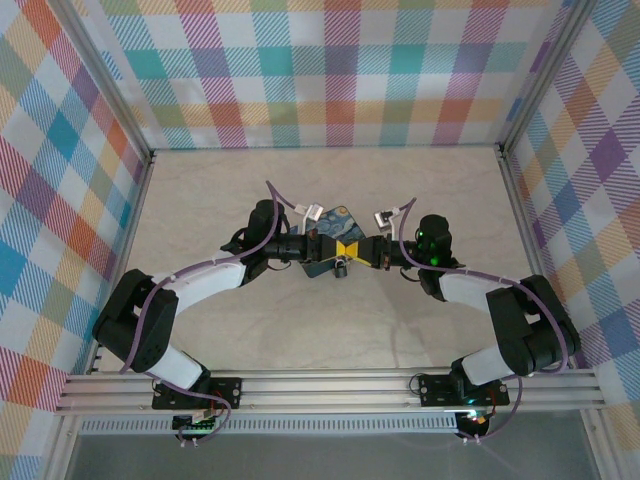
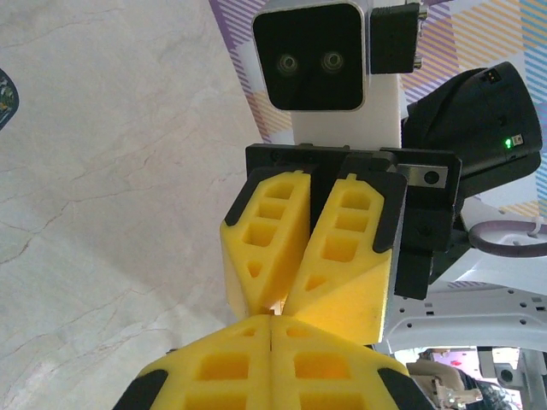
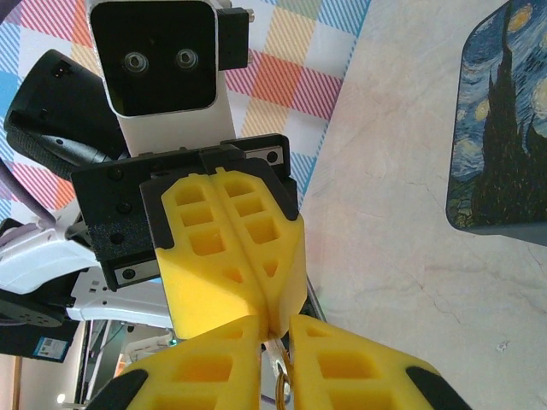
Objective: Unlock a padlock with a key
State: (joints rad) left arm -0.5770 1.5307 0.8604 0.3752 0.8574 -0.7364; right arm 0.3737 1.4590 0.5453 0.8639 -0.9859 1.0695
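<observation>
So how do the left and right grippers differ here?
The left gripper has its fingers pressed flush; the right gripper shows a slit with a small metallic thing in it. The left gripper reaches in from the left, the right gripper from the right. Both have yellow fingers and meet tip to tip.

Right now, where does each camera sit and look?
Top external: above, behind the arm bases, looking down at the table; both arms show, meeting over the tin.
Left wrist: on the left arm, facing the right gripper; own left gripper at the bottom.
Right wrist: on the right arm, facing the left gripper; own gripper at bottom.
Shared: both wrist views show the grippers tip to tip.
</observation>
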